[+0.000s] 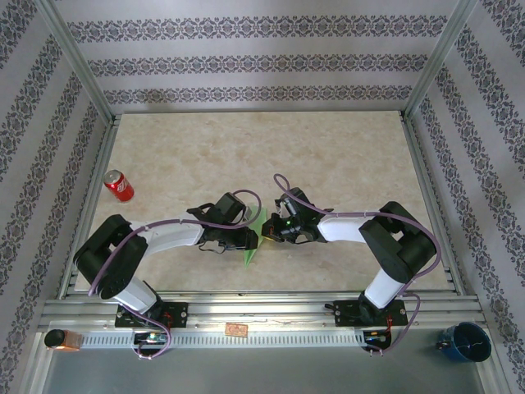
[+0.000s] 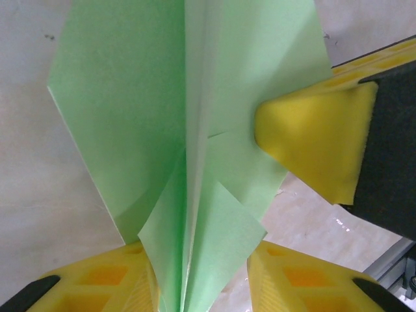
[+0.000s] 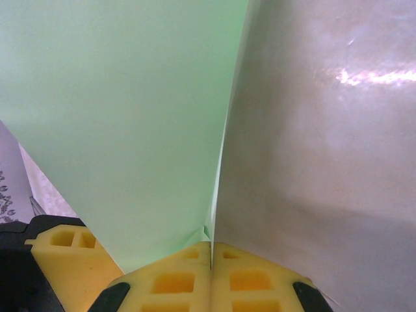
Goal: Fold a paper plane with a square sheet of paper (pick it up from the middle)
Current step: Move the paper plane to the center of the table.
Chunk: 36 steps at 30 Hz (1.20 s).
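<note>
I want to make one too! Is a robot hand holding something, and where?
The light green folded paper. The right gripper pinches its side edge; its narrow end sits between the fingers of the left gripper.

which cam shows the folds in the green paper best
Left wrist: the green paper faces it, centre crease and folded flaps plain, between the left gripper's open fingers. Right wrist sees a flat green face rising from the shut right gripper. Top external gives a small green sliver between the grippers.
</note>
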Tool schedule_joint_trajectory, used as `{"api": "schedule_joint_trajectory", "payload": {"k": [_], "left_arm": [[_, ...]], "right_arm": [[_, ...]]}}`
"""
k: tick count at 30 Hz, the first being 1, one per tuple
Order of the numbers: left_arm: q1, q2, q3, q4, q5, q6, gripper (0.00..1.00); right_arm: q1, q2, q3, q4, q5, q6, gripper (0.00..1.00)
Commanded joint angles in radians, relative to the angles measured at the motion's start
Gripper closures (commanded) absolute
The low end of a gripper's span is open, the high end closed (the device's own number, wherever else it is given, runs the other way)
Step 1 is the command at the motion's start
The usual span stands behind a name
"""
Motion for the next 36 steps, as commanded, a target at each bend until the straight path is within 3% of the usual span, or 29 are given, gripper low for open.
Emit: {"api": "schedule_joint_trajectory", "payload": {"k": [1,18,36], "left_arm": [[-0.015,0.023,0.037,-0.045,-0.030,0.036,0.63],[-0.023,0.079,0.102,-0.119,-0.079,0.075,0.80],[-0.043,0.140,0.163,-0.170,-0.099,0.106,0.81]], "right_arm": [[0.001,0.006,0.021,0.011,-0.014,0.004,0.96],[0.002,0.007,0.020,0.013,-0.017,0.003,0.96],[-0.002,0.004,0.017,0.014,-0.017,0.003,0.95]]}}
